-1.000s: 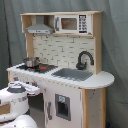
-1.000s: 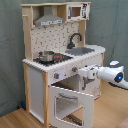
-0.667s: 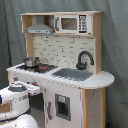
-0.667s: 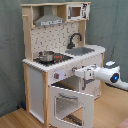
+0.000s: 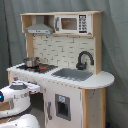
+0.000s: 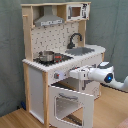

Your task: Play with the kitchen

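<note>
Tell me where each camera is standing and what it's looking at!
First exterior view: stands in front of the toy kitchen, toward its sink end, looking at the counter; the robot's white arm shows at the first exterior view's lower left.
Second exterior view: stands off the stovetop end, looking along the front with the oven door hanging open; the arm reaches in from the second exterior view's right.
Both exterior views share the pot, the faucet, the hood and the microwave.
</note>
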Action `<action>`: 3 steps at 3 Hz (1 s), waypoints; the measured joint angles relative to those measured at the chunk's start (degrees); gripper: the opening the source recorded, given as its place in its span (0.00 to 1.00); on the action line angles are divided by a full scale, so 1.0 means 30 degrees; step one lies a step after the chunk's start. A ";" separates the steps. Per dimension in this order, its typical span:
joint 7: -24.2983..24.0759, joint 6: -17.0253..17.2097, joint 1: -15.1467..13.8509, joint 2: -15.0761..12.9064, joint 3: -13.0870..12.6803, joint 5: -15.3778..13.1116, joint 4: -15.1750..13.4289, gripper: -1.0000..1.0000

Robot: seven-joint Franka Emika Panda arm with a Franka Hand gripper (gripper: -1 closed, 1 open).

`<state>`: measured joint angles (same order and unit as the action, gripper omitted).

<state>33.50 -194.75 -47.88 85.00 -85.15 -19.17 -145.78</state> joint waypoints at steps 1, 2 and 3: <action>-0.0005 0.0000 -0.0002 0.0000 -0.0005 0.0000 -0.0008 0.00; -0.1761 -0.0010 0.0010 -0.0003 -0.0003 0.0102 -0.0266 0.00; -0.3773 -0.0005 0.0008 -0.0003 -0.0012 0.0146 -0.0266 0.00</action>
<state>22.18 -194.77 -47.86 84.99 -85.19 -18.73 -146.58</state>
